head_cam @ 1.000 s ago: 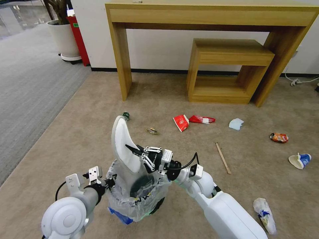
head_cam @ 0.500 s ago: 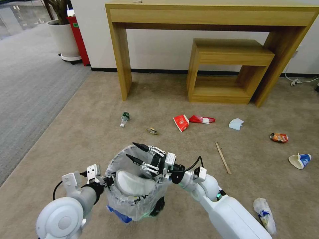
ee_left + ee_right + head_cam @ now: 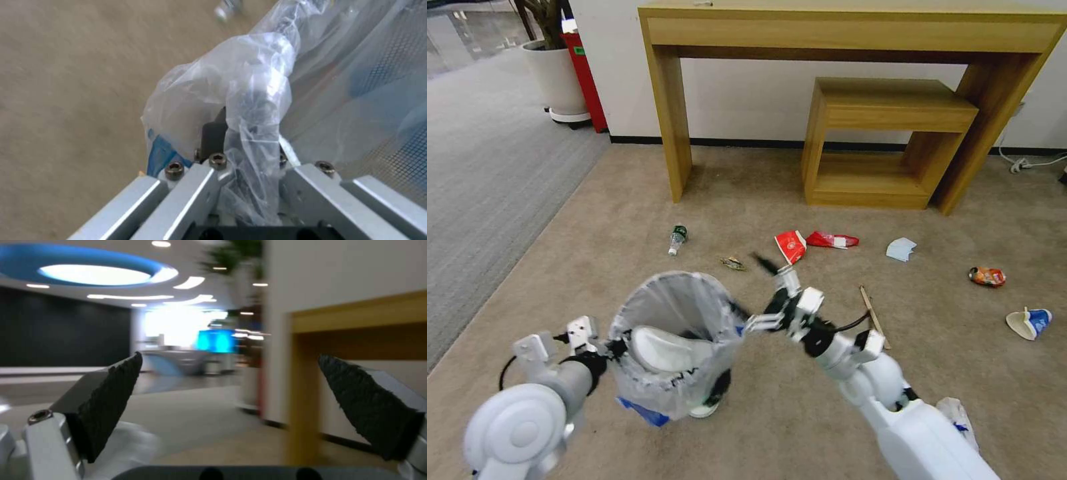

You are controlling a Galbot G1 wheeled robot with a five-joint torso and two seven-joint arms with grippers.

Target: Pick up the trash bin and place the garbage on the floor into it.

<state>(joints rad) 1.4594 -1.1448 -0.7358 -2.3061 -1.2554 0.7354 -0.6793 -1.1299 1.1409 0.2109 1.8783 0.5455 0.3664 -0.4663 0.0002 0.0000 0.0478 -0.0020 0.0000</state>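
beside the trash bin (image 3: 670,347) — left gripper (image 3: 610,347) clamps its rim, right gripper (image 3: 754,287) jaws wide.

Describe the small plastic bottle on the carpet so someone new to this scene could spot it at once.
Start at the tall wooden table against the wall and follow its left leg down to the beige carpet. Just in front of that leg lies the small plastic bottle, clear with a green label. It is the leftmost piece of litter, beyond the trash bin, left of the two red wrappers.
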